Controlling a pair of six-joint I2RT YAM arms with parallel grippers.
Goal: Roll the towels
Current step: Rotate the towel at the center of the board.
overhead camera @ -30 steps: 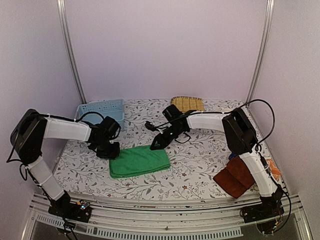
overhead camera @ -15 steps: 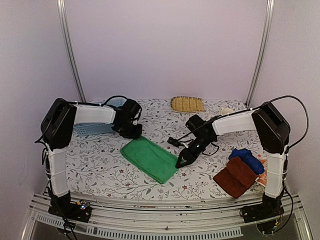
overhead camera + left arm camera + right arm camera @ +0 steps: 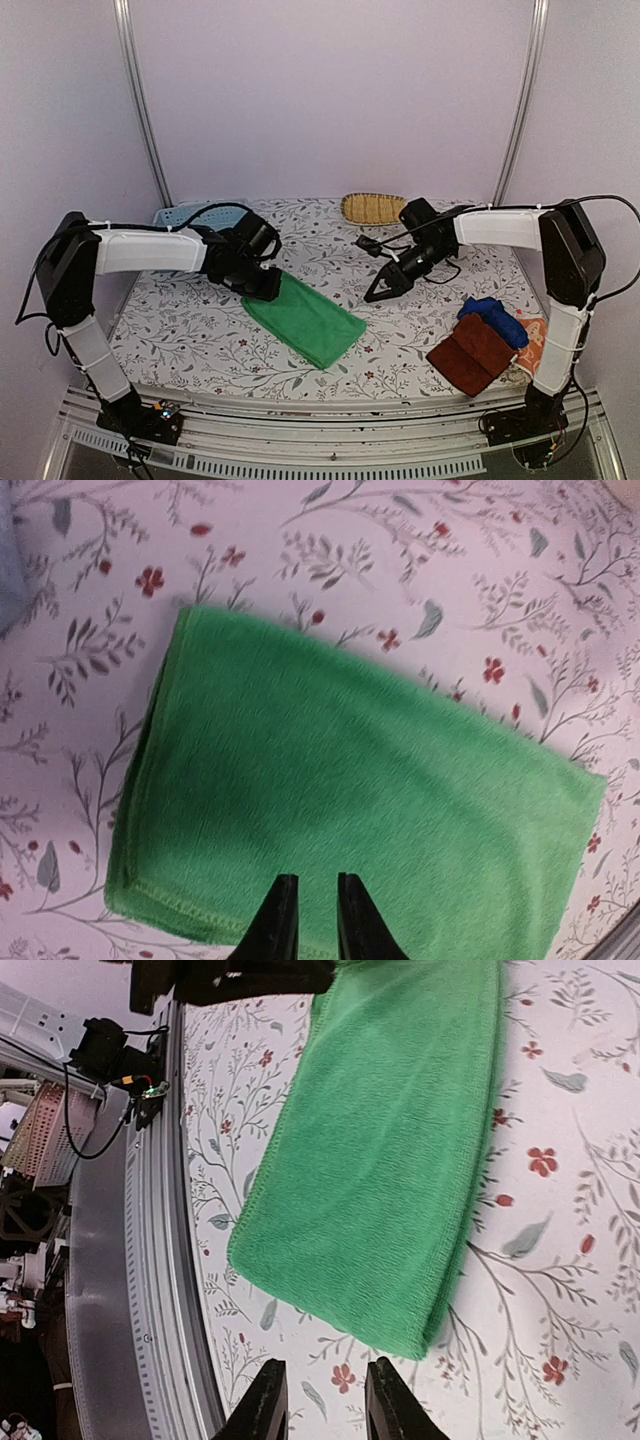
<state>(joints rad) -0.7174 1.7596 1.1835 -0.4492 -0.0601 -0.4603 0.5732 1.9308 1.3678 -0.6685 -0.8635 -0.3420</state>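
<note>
A long bright green towel lies folded flat, running diagonally across the middle of the table. It fills the left wrist view and shows in the right wrist view. My left gripper hovers over its far-left end with its fingertips only a narrow gap apart and nothing between them. My right gripper is open and empty over bare table, just off the towel's right end. The reddish-brown towel, royal blue towel and orange towel are piled at the right edge.
A yellow straw tray sits at the back centre. A pale blue basket is at the back left, mostly behind my left arm. The metal front rail runs close to the towel's near end.
The towel turned from lying crosswise to diagonal a second ago and has since stayed put. My left gripper moved onto its far-left end. My right gripper pulled back up and to the right.
</note>
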